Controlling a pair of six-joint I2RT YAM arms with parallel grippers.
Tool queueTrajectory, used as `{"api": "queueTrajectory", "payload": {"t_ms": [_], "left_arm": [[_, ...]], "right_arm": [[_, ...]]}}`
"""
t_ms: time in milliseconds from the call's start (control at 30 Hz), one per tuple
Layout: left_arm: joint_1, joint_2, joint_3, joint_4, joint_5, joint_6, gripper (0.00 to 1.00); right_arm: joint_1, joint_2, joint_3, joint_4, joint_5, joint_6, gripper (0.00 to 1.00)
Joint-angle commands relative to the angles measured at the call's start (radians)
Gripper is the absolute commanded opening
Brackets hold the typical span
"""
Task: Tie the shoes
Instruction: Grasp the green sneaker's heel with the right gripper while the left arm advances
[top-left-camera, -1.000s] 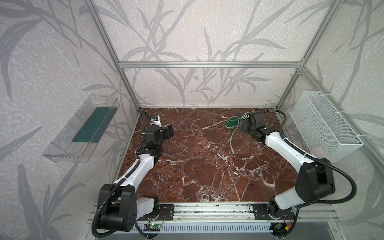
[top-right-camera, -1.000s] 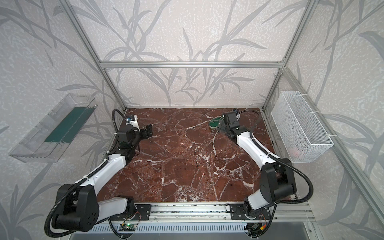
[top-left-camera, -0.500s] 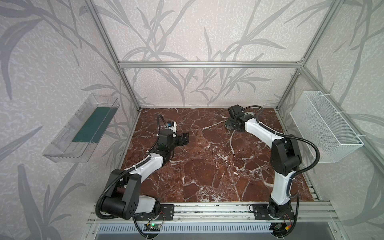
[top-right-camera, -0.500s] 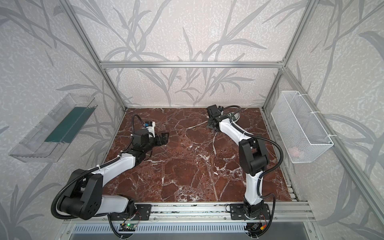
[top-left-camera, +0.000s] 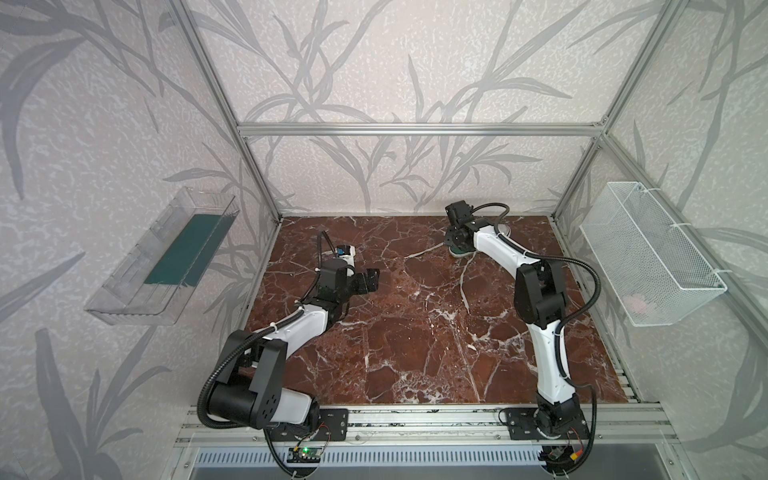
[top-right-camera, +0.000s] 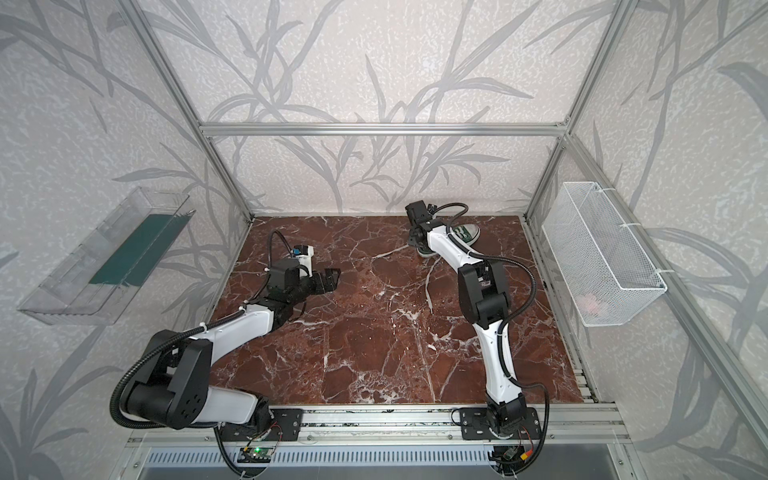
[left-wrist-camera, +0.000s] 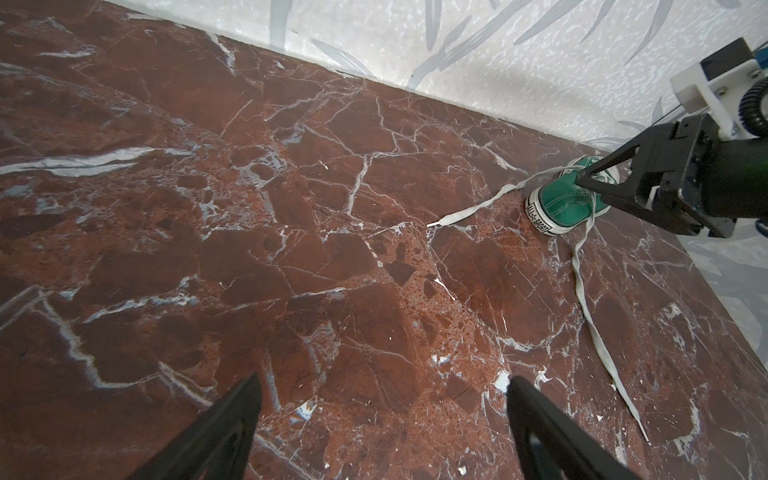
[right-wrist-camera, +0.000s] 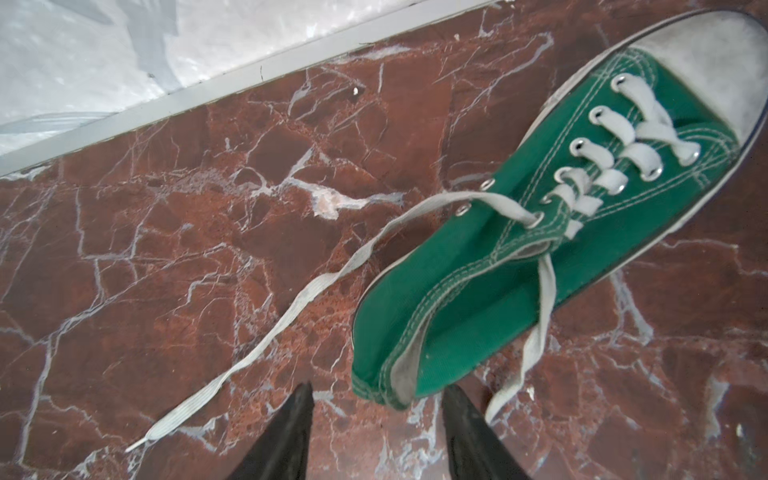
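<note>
red-brown marble floor (top-left-camera: 415, 332), leaf-papered walls (top-left-camera: 415, 83); left pincer (left-wrist-camera: 380, 380) released, right pincer (right-wrist-camera: 380, 386) at shoe (right-wrist-camera: 582, 208) heel, grip unclear.

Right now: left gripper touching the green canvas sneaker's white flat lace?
Apart. In both top views bare red marble tabletop separates the left gripper from the white flat lace.

Only legible text: "ALL SPORT", dark capitals on white heel strip (left-wrist-camera: 539, 217) of green sneaker (left-wrist-camera: 567, 203), read in left wrist view. Small mark between the two words, too small to make out. In both top views green sneaker (top-right-camera: 468, 236) lies upper right of centre of frame. Lettering there too small to read.
</note>
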Motion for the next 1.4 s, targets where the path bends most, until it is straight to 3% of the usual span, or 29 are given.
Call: {"api": "queueTrajectory", "payload": {"t_ms": [0,233,500,667,1033,1367], "left_arm": [[-0.005,0.014,0.034,0.016,0.016,-0.008,0.94],[-0.004,0.020,0.046,0.002,0.014,-0.002,0.94],[-0.004,-0.006,0.054,-0.036,-0.003,0.016,0.94],[-0.004,-0.037,0.051,-0.067,-0.019,0.024,0.94],[-0.004,-0.124,0.030,-0.127,-0.051,0.037,0.94],[-0.002,-0.178,0.053,-0.255,-0.102,0.035,0.94]], "right_arm": [[-0.013,0.041,0.063,-0.060,0.020,-0.027,0.48],[-0.017,0.077,0.092,-0.075,-0.017,-0.054,0.37],[-0.017,0.082,0.107,-0.069,-0.115,-0.104,0.11],[-0.017,0.080,0.106,-0.070,-0.147,-0.125,0.01],[-0.003,0.023,0.065,-0.091,-0.274,-0.214,0.00],[0.066,-0.078,-0.051,-0.135,-0.498,-0.318,0.00]]}}
